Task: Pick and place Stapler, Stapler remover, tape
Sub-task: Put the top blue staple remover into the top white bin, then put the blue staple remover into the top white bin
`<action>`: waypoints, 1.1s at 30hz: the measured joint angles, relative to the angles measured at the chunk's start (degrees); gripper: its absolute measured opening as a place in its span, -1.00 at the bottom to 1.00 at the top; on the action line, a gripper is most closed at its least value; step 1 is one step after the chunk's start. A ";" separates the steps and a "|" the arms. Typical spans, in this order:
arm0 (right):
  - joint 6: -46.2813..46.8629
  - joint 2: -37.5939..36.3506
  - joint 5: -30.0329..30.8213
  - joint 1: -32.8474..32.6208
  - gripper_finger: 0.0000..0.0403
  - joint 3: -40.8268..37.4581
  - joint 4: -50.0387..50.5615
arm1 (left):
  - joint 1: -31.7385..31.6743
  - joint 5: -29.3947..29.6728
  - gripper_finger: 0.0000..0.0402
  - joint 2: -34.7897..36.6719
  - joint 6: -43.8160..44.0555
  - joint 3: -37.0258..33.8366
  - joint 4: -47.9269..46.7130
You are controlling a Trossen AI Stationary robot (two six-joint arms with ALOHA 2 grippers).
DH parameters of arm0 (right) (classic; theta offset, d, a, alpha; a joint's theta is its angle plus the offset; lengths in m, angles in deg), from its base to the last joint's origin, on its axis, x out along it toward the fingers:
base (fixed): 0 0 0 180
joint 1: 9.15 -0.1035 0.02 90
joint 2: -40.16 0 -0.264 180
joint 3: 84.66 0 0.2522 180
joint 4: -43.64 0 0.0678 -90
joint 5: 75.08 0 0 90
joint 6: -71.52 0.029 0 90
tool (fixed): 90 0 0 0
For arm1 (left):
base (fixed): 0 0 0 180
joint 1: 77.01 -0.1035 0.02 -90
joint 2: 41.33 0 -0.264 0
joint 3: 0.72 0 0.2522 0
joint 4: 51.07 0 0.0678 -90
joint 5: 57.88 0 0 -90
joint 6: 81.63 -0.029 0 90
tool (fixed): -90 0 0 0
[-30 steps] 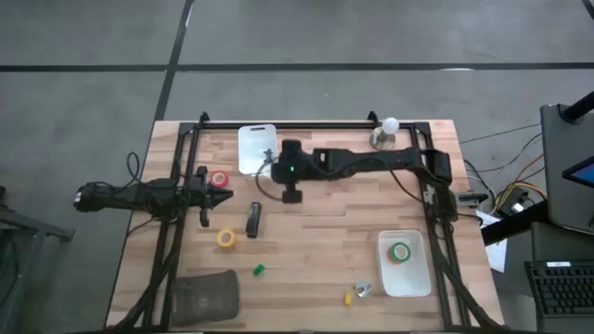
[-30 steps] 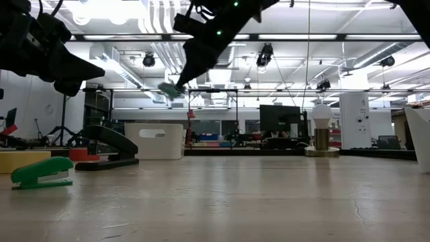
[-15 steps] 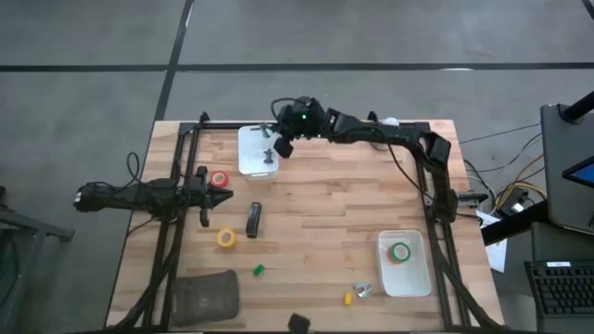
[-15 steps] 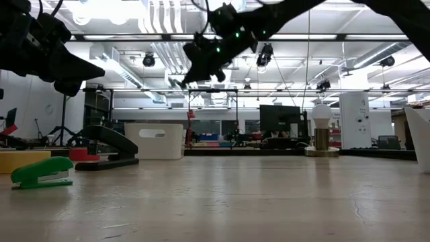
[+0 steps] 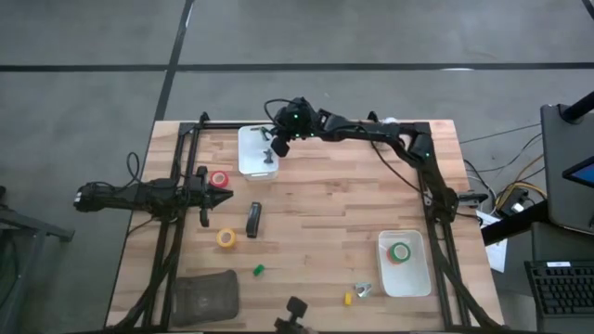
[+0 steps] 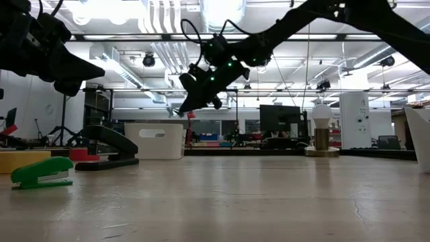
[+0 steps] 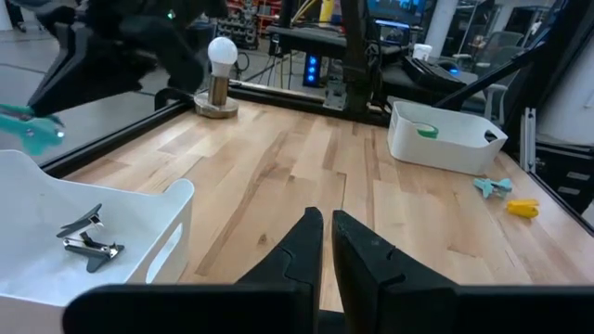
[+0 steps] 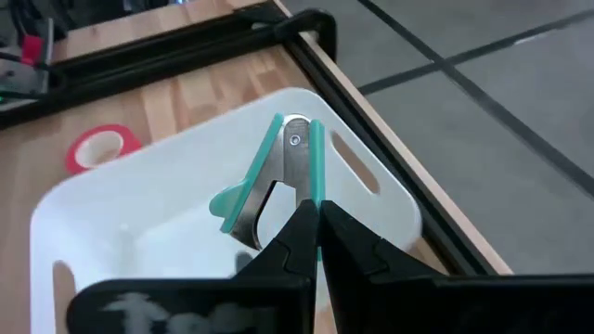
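Observation:
My right gripper (image 5: 277, 145) is shut on a teal staple remover (image 8: 278, 176) above the white bin (image 5: 251, 139) at the table's far edge. The remover also shows in the left wrist view (image 7: 32, 130). A dark staple remover (image 7: 88, 237) lies on the bin's floor. The black stapler (image 5: 253, 220) lies flat on the wood left of centre. A red tape roll (image 5: 219, 179) and a yellow one (image 5: 226, 238) lie near it. A green roll (image 5: 400, 251) sits in the white tray (image 5: 417, 278) at the right. My left gripper (image 5: 225, 194) waits at the left, shut with nothing in it. My right gripper pinches one teal arm of the remover (image 8: 313, 197) between its two fingers, at the end away from the hinge (image 8: 295, 139). The fingers slant down from the table's right side. The remover sticks out beyond the fingertips, its arms spread, clear above the bin's floor.
A small green stapler (image 5: 259, 270), a teal remover (image 5: 362, 289) and a yellow piece (image 5: 348, 299) lie toward the near edge. A dark grey pad (image 5: 206, 295) sits near left. A bulb lamp (image 5: 390, 122) stands far right. A dark thing (image 5: 295, 311) shows at the near edge.
My right gripper has carried the teal remover from the table's middle toward the far edge. It now hangs over the white bin, a little lower and rolled about its own line. It has stayed shut on the remover.

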 joint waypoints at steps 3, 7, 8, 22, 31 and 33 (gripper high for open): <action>0.01 3.16 -0.98 0.41 -0.96 4.09 0.19 | -0.01 0.00 -0.84 0.00 0.02 0.00 0.00; 3.27 8.47 -3.59 1.10 -0.96 13.57 9.76 | 0.00 -0.01 -0.84 0.00 0.00 0.00 0.01; 3.72 9.78 -3.58 1.11 -0.96 16.13 12.65 | -0.01 -0.02 -0.84 0.00 0.01 0.00 0.00; 7.07 18.59 -0.87 1.07 -0.95 32.55 31.62 | 0.00 -0.02 -0.84 0.00 0.02 0.00 0.00; 7.02 18.59 -0.84 1.17 -0.64 32.58 32.74 | -0.01 -0.02 -0.84 0.00 0.01 0.00 0.00; 5.99 18.52 -1.00 1.09 -0.56 33.01 32.87 | -0.01 -0.02 -0.84 0.00 0.01 0.00 0.00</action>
